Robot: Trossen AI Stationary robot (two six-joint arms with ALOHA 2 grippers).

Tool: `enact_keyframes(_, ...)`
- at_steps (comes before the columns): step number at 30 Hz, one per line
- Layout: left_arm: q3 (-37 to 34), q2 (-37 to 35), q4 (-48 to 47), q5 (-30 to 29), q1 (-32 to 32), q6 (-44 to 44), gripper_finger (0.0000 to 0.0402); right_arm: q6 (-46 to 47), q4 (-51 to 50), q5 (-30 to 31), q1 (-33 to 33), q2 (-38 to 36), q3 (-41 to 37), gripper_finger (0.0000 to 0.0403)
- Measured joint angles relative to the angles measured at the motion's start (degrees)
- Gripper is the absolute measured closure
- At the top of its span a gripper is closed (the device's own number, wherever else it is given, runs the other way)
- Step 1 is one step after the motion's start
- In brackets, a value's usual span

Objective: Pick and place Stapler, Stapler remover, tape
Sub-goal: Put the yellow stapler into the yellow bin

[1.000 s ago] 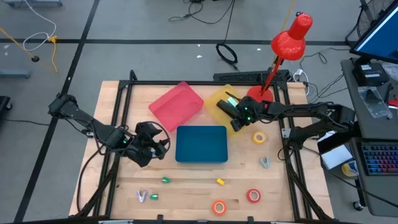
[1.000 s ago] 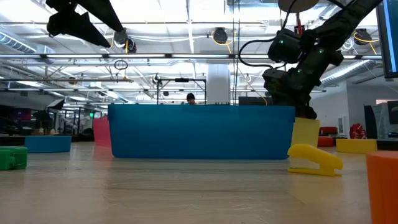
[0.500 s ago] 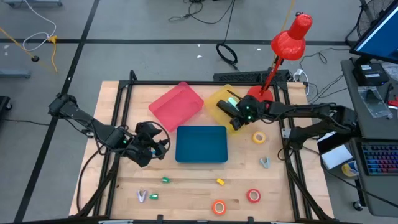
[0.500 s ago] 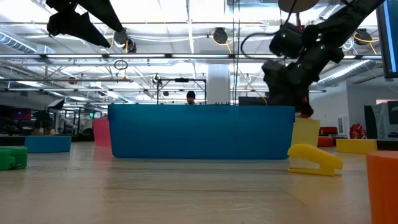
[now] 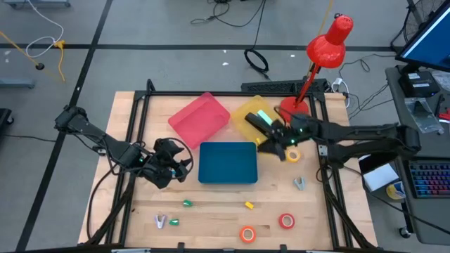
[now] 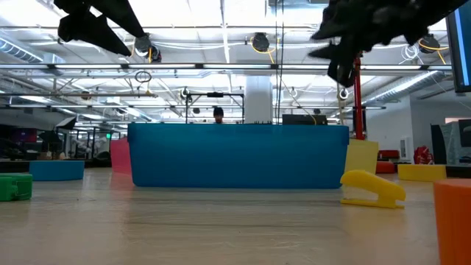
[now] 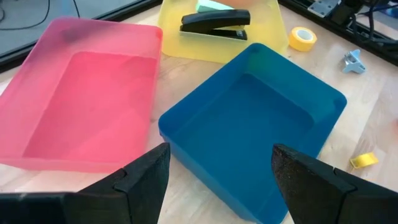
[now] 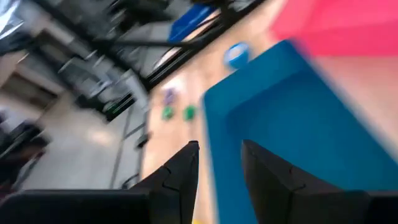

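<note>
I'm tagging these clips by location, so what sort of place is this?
Probably a robotics lab or workshop: a wooden table ringed by a black metal frame, cables trailing over the grey floor, and exposed ceiling pipes in the open hall behind.

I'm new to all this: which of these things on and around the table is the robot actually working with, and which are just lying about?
Part of the job:
black stapler, lying in the yellow bin
staple remover
yellow tape roll
red tape roll
orange tape roll

Just lying about:
red desk lamp
floor cable
keyboard
</note>
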Motion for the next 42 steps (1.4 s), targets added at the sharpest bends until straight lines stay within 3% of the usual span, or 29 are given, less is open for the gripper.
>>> enact_keyframes(7,0.0,0.0,0.21,0.01,0.0,1.67,0.0128,8.76,0.83,0.53,14.15,1.33,0.0,0.0287)
enact_keyframes(14,0.0,0.0,0.41,-0.43,-0.25,3.43,0.0128,17.14,7.66,7.0,24.54,5.27,0.04,0.0289)
enact_keyframes(17,0.0,0.0,0.47,-3.6,-1.78,4.48,0.0128,19.25,10.26,9.76,27.5,6.9,0.07,0.0298)
enact_keyframes(23,0.02,0.0,-1.67,-14.27,-7.59,0.2,0.0128,19.1,11.06,15.56,30.87,10.91,3.73,0.0321)
enact_keyframes(30,0.02,-0.02,-6.57,-14.77,-13.77,-3.99,0.0128,16.96,11.1,15.26,31.24,17.18,10.26,0.0338)
enact_keyframes(38,-0.09,-0.59,-7.09,-12.44,-12.74,0.34,0.0128,17.68,11.04,13.67,32.72,23.81,15.34,0.0352)
enact_keyframes(42,-4.42,-4.83,-4.27,-11.29,-11.86,2.23,0.0128,20.65,11.01,13.6,34.02,26.7,16.44,0.0354)
